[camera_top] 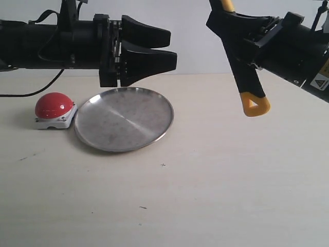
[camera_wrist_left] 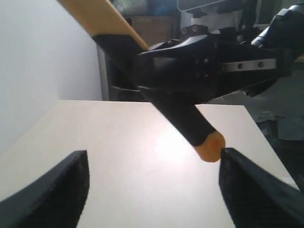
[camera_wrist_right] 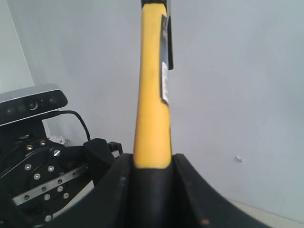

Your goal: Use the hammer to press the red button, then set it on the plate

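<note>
The hammer (camera_top: 245,72) hangs high at the right, yellow looped end down, its head cut off by the top edge. My right gripper (camera_top: 237,32) is shut on its black grip, and its jaws (camera_wrist_right: 152,164) close around the handle (camera_wrist_right: 152,104). On the table at the left, the red button (camera_top: 53,104) touches the silver plate (camera_top: 123,118). My left gripper (camera_top: 172,49) hovers open and empty above the plate's far rim, pointing right. Between its jaws (camera_wrist_left: 154,161) I see the hammer's handle (camera_wrist_left: 185,118) further off.
A light wooden table (camera_top: 205,195) meets a white wall behind. A black cable (camera_top: 31,92) trails behind the button. A camera bar (camera_wrist_right: 31,104) and the left arm's body stand beside the hammer in the right wrist view.
</note>
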